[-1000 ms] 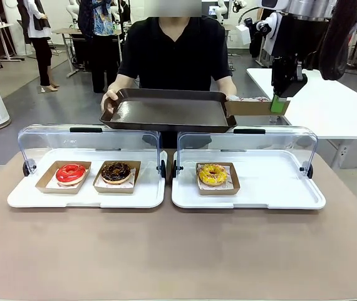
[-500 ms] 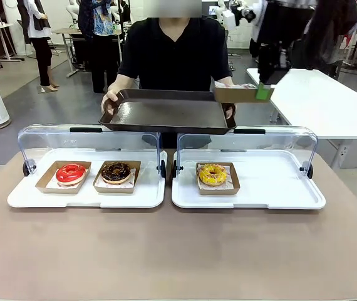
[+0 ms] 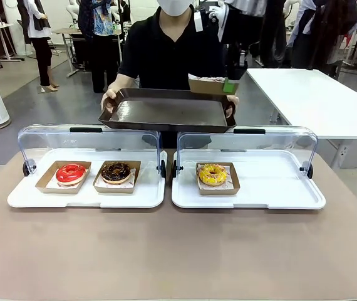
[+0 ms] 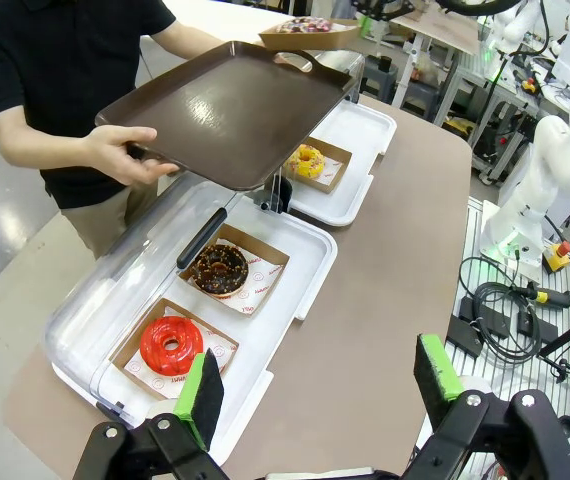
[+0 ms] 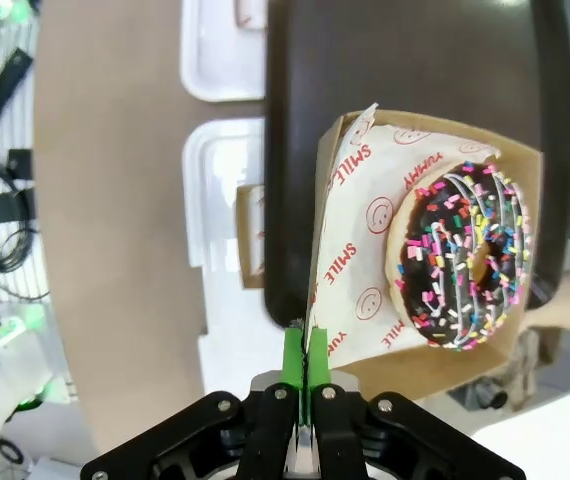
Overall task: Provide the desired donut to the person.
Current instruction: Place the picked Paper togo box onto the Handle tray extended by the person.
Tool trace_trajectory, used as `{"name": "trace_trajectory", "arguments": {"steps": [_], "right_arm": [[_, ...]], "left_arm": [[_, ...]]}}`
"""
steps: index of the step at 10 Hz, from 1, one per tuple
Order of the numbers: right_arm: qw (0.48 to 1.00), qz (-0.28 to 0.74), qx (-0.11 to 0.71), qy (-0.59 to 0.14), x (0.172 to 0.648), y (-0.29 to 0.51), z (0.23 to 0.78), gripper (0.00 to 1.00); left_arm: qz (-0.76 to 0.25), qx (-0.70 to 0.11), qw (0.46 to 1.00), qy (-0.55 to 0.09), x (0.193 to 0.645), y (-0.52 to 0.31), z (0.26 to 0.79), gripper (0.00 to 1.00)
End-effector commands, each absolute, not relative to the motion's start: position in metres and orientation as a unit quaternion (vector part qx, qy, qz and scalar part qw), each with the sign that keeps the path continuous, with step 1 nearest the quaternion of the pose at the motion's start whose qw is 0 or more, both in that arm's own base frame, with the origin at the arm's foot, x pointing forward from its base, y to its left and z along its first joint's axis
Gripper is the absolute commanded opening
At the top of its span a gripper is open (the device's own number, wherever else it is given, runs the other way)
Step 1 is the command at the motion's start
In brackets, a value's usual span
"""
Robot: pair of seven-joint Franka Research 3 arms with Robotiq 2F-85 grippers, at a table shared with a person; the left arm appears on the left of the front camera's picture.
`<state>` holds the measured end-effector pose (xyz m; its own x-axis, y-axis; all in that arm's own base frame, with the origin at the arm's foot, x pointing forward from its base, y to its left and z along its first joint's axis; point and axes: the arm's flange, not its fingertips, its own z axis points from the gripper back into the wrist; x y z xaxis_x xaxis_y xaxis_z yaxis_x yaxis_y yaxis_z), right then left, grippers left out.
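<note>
Person [image 3: 172, 50] holds tray [image 3: 166, 113] level. Box [image 3: 206, 86] with sprinkle donut [image 5: 462, 260] sits over its far-right corner, right gripper [image 5: 306, 365] pinching the box edge. Bring it further inboard, set it flat, then release. Left gripper [image 4: 317, 378] is spread wide and empty.

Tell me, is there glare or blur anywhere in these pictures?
Front view: light glares off the brown tray and streaks the clear lids. Left wrist view: the tray shines pale too. Right wrist view: the sprinkled donut and its box look sharp.
</note>
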<state>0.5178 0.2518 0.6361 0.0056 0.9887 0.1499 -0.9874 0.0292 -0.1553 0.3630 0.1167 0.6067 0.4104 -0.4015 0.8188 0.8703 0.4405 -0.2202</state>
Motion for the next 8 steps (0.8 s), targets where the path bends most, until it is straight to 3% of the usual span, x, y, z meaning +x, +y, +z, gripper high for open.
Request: {"name": "trace_trajectory", "arguments": {"steps": [1, 8], "right_arm": [[0.705, 0.698, 0.006, -0.129, 0.540, 0.265, 0.635, 0.02], [0.707, 0.696, 0.036, -0.118, 0.579, 0.252, 0.579, 0.02]], "left_arm": [[-0.411, -0.336, 0.770, -0.355, 0.362, 0.118, 0.608, 1.00], [-0.411, -0.336, 0.770, -0.355, 0.362, 0.118, 0.608, 1.00]]}}
